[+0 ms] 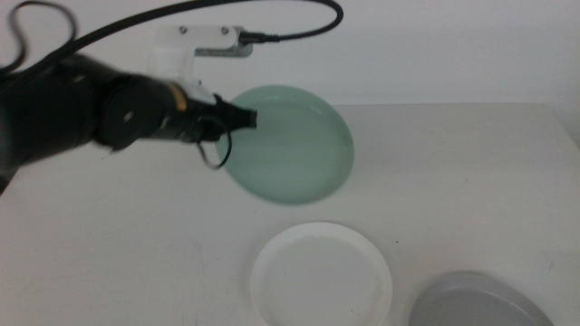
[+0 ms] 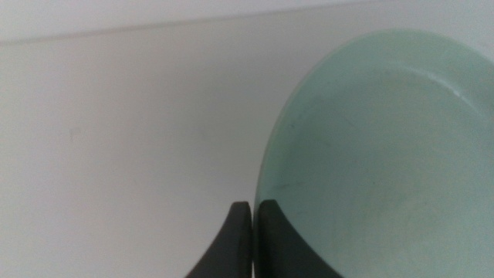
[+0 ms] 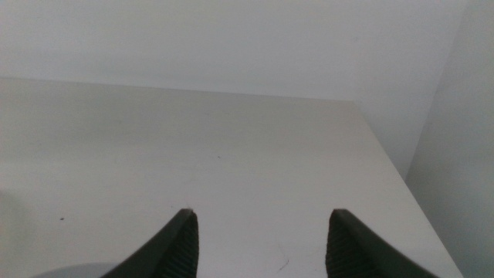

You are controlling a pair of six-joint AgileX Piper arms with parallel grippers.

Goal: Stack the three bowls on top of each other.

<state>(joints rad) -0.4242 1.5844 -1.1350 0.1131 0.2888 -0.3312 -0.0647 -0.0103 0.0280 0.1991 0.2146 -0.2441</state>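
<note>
The pale mint green bowl is held tilted above the back of the table. My left gripper is shut on its left rim. In the left wrist view the jaws pinch the rim of the green bowl between them, my left gripper closed tight on it. The white bowl sits on the table at the front centre. The grey bowl sits at the front right, partly cut off by the picture's edge. My right gripper is open and empty over bare table, out of the middle view.
The white table has its back edge against a white wall. Its right edge shows in the right wrist view. A black cable arcs over the left arm.
</note>
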